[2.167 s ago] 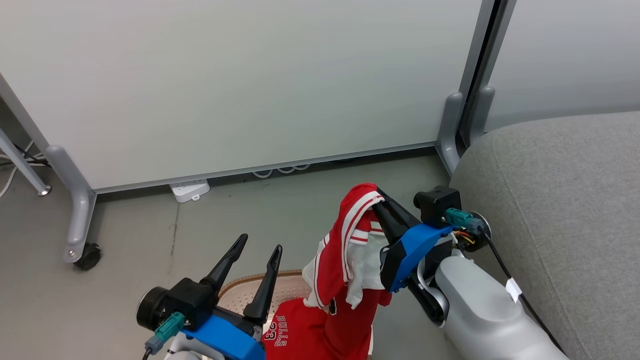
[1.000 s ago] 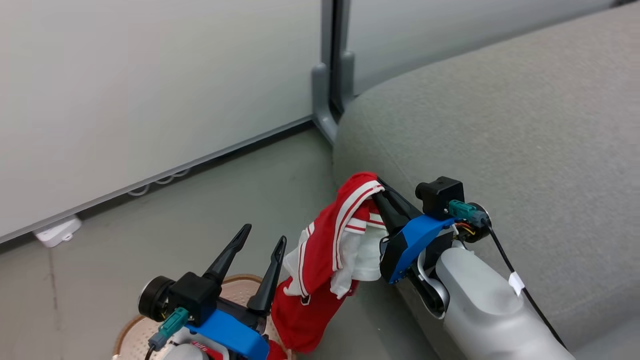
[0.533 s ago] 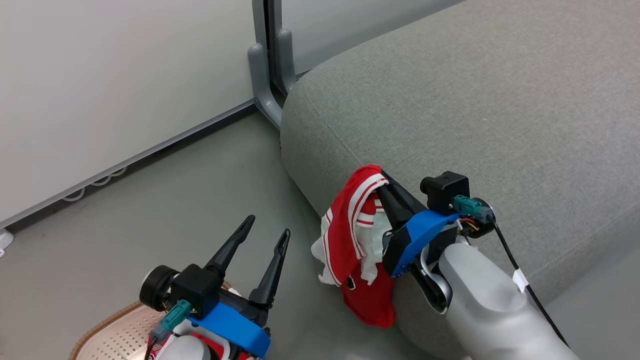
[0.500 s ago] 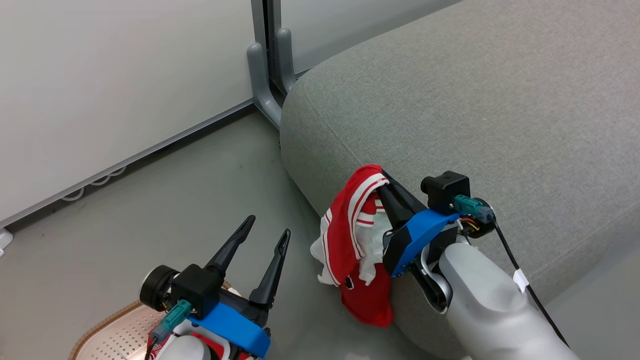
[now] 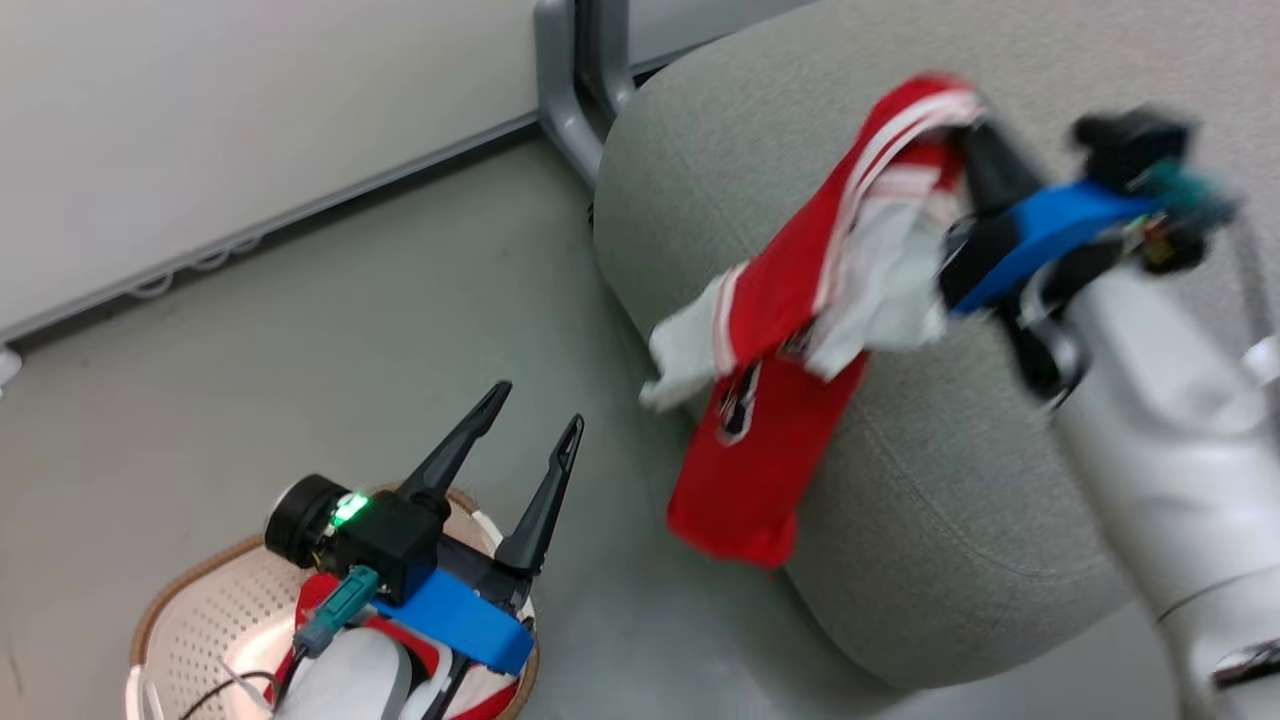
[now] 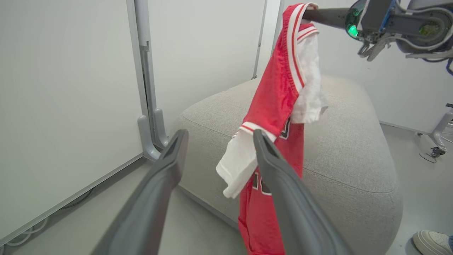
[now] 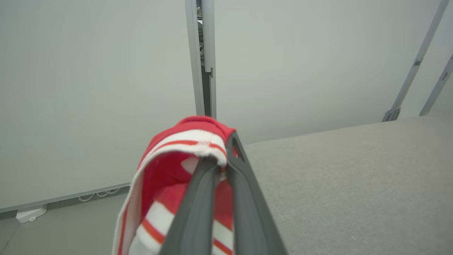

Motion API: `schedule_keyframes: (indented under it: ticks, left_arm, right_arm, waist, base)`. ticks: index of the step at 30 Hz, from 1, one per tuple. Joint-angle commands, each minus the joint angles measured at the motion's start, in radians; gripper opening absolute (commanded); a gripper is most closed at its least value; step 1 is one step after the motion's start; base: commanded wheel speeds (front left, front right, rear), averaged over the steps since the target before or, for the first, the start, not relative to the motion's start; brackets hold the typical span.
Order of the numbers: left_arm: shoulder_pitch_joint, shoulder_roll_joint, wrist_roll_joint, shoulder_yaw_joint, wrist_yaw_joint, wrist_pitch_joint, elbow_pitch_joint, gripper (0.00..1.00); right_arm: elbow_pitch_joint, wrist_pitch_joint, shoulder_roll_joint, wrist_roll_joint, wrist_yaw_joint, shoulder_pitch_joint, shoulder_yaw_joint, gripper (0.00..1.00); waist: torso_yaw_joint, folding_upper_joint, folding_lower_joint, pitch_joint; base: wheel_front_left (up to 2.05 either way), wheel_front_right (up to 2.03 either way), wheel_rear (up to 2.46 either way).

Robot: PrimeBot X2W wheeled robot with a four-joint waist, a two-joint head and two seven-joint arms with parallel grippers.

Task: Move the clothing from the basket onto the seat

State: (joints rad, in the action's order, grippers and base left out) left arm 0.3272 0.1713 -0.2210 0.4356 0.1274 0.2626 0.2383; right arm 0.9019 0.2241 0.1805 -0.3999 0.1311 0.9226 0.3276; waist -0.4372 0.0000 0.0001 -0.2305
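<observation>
My right gripper (image 5: pixel 975 120) is shut on a red garment (image 5: pixel 790 300) with white stripes, held high over the grey seat (image 5: pixel 920 500). The garment hangs down across the seat's front corner, its lower end off the edge. In the right wrist view my fingers (image 7: pixel 198 198) pinch the striped hem of the garment (image 7: pixel 184 141) above the seat (image 7: pixel 354 177). My left gripper (image 5: pixel 536 408) stands open with nothing in it over the cream basket (image 5: pixel 190 620), which holds more red clothing (image 5: pixel 322 592). The left wrist view shows the hanging garment (image 6: pixel 279 88) beyond my open left gripper (image 6: pixel 220 132).
Pale partition panels stand behind the seat, with a grey post and foot (image 5: pixel 565 110) at its corner. A white power strip (image 7: pixel 32 214) lies on the floor by the panel. A person's shoe (image 6: pixel 430 241) is on the floor beside the seat.
My right arm has swung toward the seat, carrying the garment from beside the seat's edge to above it. The left gripper stays open over the basket.
</observation>
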Motion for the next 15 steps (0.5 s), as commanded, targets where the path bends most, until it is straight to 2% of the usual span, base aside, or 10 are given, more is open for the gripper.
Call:
schedule_keyframes:
  ticks: [1, 8, 15]
  left_arm:
    - [0.023, 0.012, 0.007, 0.006, 0.004, 0.003, -0.009, 1.00]
    - [0.117, 0.062, 0.030, 0.046, 0.004, 0.003, -0.060, 1.00]
    - [0.219, 0.103, 0.053, 0.070, 0.004, 0.003, -0.127, 1.00]
  right_arm:
    - [-0.011, -0.006, 0.030, -0.009, -0.001, 0.047, -0.020, 0.00]
    - [-0.070, -0.055, 0.266, -0.001, -0.001, 0.252, -0.217, 0.00]
    - [-0.134, -0.057, 0.429, 0.065, -0.001, 0.360, -0.447, 0.00]
  waist:
    - [0.037, 0.0000, -0.0001, -0.056]
    - [0.099, 0.0000, -0.0001, -0.228]
    - [0.147, 0.0000, -0.0001, -0.400]
  base:
    - [0.00, 0.00, 0.00]
    - [0.00, 0.00, 0.00]
    - [0.00, 0.00, 0.00]
